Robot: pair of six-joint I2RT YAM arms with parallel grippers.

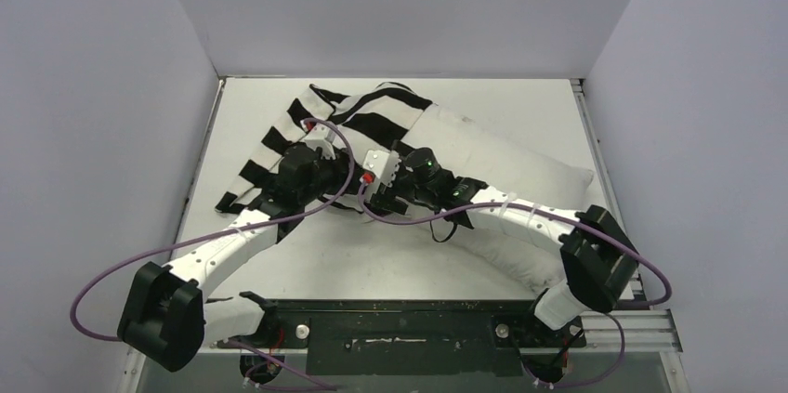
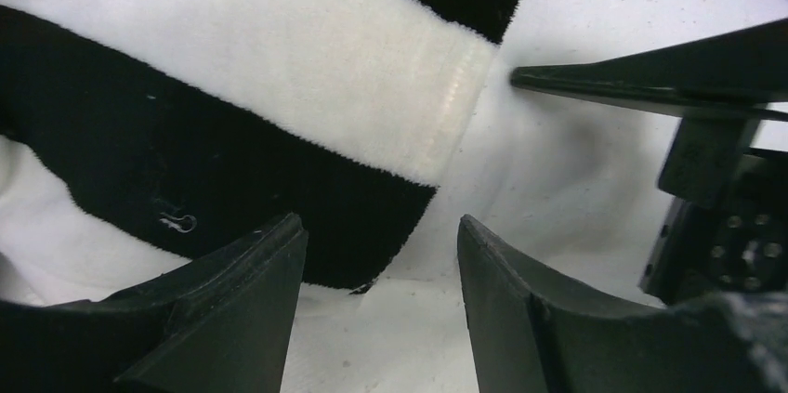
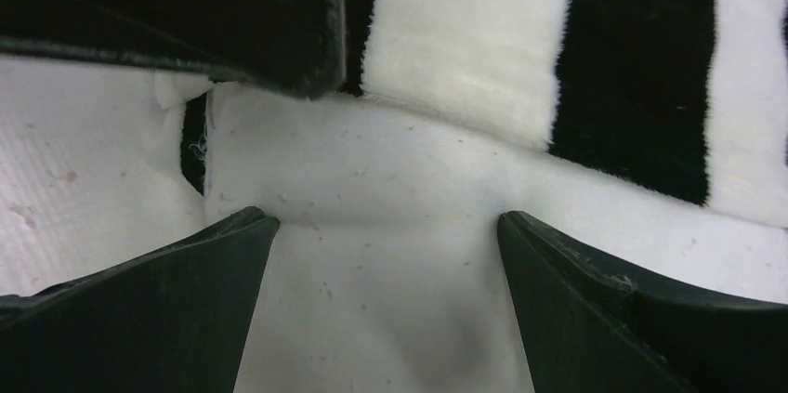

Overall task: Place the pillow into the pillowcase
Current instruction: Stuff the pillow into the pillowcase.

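The black-and-white striped pillowcase [image 1: 302,124] lies crumpled at the back left, its open edge drawn over one end of the off-white pillow [image 1: 506,179]. The pillow runs diagonally to the front right. Both grippers meet at that edge. My left gripper [image 1: 321,144] is open; in its wrist view its jaws [image 2: 379,226] stand apart on either side of the pillowcase hem [image 2: 455,105]. My right gripper [image 1: 388,170] is wide open, its jaws [image 3: 386,218] straddling bare pillow fabric [image 3: 372,170] below the striped pillowcase [image 3: 558,58]. Neither gripper holds anything.
Grey walls enclose the white table [image 1: 372,263] on three sides. Purple cables loop from both arms over the near table. One finger of the right gripper [image 2: 650,72] reaches into the left wrist view beside the hem. A metal rail [image 1: 641,323] lines the front right.
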